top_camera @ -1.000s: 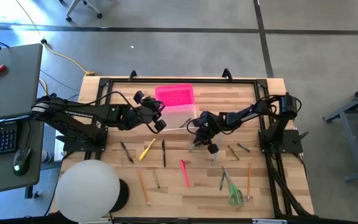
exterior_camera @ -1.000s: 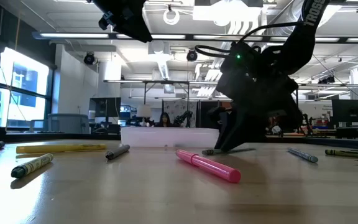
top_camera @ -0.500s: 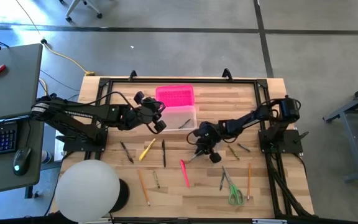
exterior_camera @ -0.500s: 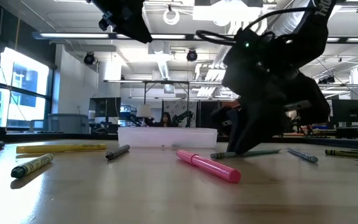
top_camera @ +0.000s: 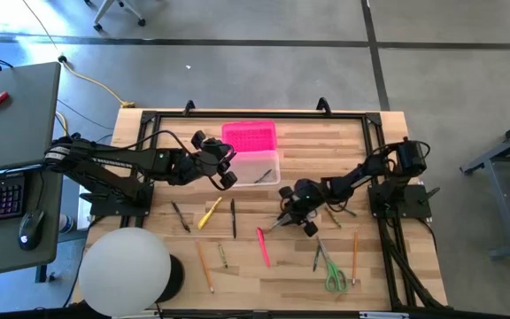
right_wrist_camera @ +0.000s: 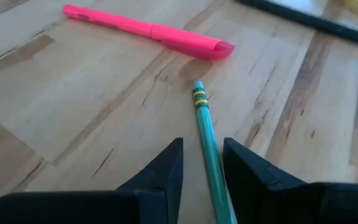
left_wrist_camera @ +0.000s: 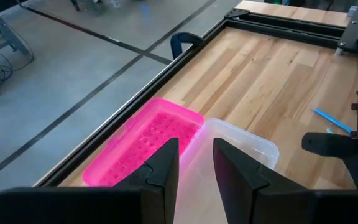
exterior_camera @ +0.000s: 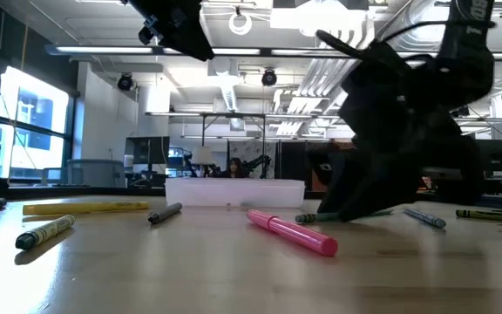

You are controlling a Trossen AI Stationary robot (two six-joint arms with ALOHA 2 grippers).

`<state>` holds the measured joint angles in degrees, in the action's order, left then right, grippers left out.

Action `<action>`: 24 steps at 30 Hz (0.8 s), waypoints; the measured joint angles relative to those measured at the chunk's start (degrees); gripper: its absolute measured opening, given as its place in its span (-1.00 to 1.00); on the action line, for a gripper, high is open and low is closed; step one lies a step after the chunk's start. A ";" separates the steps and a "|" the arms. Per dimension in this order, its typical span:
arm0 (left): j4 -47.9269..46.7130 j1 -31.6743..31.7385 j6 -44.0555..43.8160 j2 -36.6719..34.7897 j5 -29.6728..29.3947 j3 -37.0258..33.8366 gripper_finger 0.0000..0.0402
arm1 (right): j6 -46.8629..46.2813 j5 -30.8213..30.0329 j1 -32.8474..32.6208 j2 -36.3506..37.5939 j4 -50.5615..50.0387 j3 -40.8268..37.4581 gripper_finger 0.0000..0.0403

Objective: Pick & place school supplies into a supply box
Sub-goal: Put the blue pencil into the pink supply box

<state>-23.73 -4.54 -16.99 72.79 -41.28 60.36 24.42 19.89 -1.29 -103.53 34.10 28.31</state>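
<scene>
Grabbing: my right tool [right_wrist_camera: 202, 167] straddles green pencil [right_wrist_camera: 205, 132] on bench [top_camera: 370, 266], fingers spread, ready to pinch.
Left tool [left_wrist_camera: 196, 163]: spread, parked over supply box [top_camera: 253, 159], out of my way.

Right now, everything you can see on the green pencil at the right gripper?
The green pencil is thin and teal-green, with a banded yellow-green ferrule at its far end. It lies flat on the wooden table, running lengthwise between the two fingers of the right gripper, which is open around it. Its ferrule end points at the pink highlighter but stops short of it. The near end is hidden.
</scene>
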 joint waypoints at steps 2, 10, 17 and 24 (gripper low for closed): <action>-0.02 0.00 0.00 0.00 0.00 0.00 -0.35 | -0.19 0.16 0.93 -0.02 4.33 -2.37 -0.56; 0.07 0.01 0.00 0.00 -0.11 0.00 -0.35 | 0.69 4.74 4.76 -4.87 8.02 -4.55 -0.64; 0.06 0.00 -0.17 0.02 -0.16 0.00 -0.35 | 1.14 12.37 7.23 -13.73 21.83 -4.93 -0.67; -0.04 0.02 -0.02 0.04 -0.46 0.00 -0.35 | 1.82 13.59 8.54 -14.07 21.71 -4.85 -0.75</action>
<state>-23.77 -4.51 -17.02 72.84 -41.74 60.36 26.24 33.47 7.25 -117.60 55.81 23.46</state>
